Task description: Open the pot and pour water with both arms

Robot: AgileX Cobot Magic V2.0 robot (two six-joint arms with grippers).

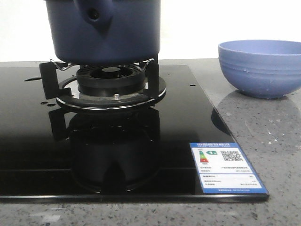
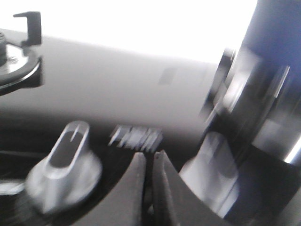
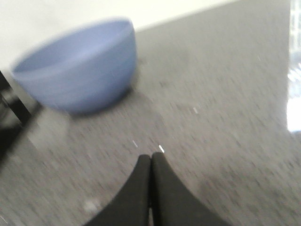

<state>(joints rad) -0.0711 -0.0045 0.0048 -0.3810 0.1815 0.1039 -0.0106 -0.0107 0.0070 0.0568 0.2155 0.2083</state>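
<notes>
The dark navy pot (image 1: pixel 106 33) stands on the burner's black supports (image 1: pixel 110 77), its pierced side lug (image 1: pixel 94 14) facing the camera. Its top is cut off by the frame. A few small wet drops of water (image 1: pixel 32 78) lie on the black glass hob (image 1: pixel 178 117). Neither gripper shows in the front view. In the blurred left wrist view my left gripper (image 2: pixel 149 157) is shut and empty, low over the stove knobs, with the pot's blue wall (image 2: pixel 277 37) off to one side. My right gripper (image 3: pixel 151 157) is shut and empty over the grey counter.
A lighter blue ribbed bowl (image 1: pixel 261 68) (image 3: pixel 80 70) sits on the speckled grey counter (image 1: pixel 263 127), right of the hob. Two silver knobs (image 2: pixel 63 165) (image 2: pixel 214 174) flank the left gripper. A second burner (image 2: pixel 14 61) lies beyond them. A blue-and-white label (image 1: pixel 225 167) marks the hob's front right corner.
</notes>
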